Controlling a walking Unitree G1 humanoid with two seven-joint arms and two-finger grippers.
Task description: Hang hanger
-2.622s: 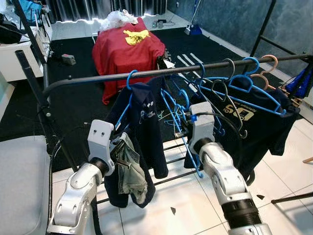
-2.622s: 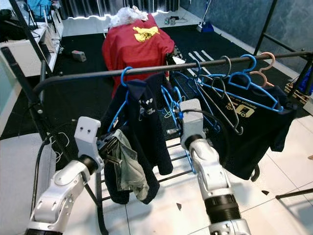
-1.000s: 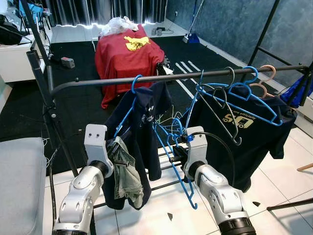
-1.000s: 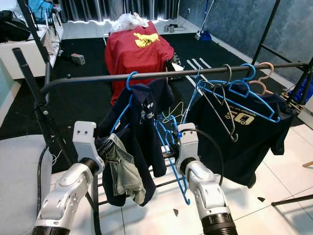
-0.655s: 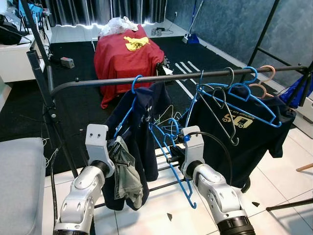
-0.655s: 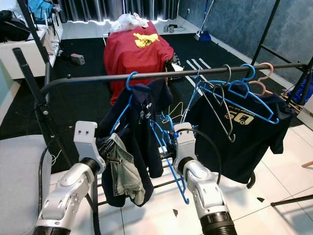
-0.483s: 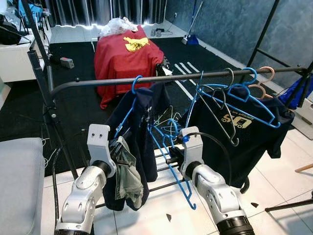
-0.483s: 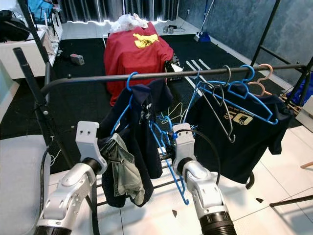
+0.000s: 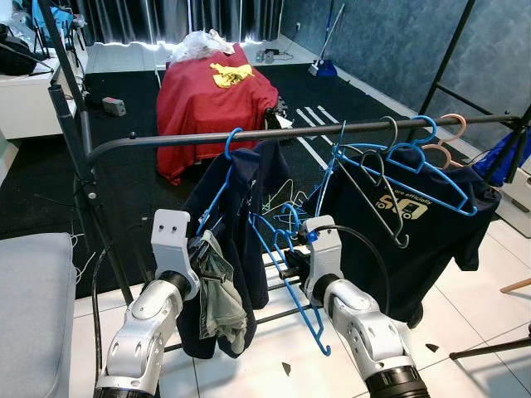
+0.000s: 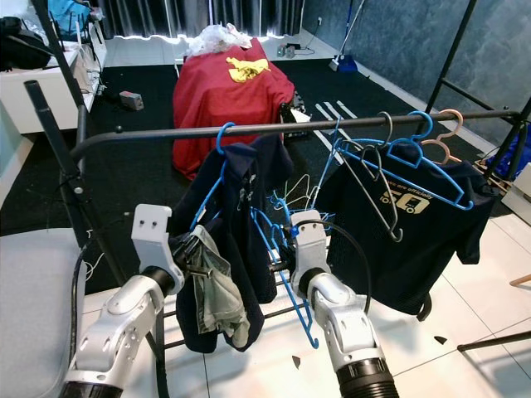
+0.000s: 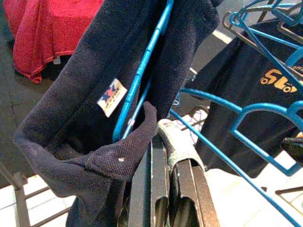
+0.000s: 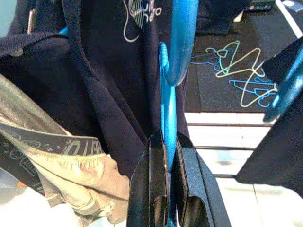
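Note:
A dark clothes rail [image 9: 274, 131] crosses in front of me. On it hang a navy shirt [image 9: 245, 191] on a blue hanger and, further right, a black printed T-shirt [image 9: 411, 220] among several hangers. Below the rail my right gripper [image 12: 169, 142] is shut on a bare blue hanger [image 9: 280, 278], which slants down with its hooked end near the floor. My left gripper [image 11: 166, 151] is shut on a grey-green cloth [image 9: 220, 290] that hangs against the navy shirt's lower part.
A grey cushion [image 9: 33, 307] lies at my left. A red-draped object [image 9: 211, 91] stands on the dark carpet behind the rail. Low rack bars [image 9: 278, 311] cross under the clothes. Loose hangers [image 12: 232, 71] lie on the floor. White tiles [image 9: 473, 307] spread to the right.
My right gripper has carried the blue hanger down and to the left, away from the rail's hangers. The left gripper keeps its hold on the cloth. The camera has shifted slightly.

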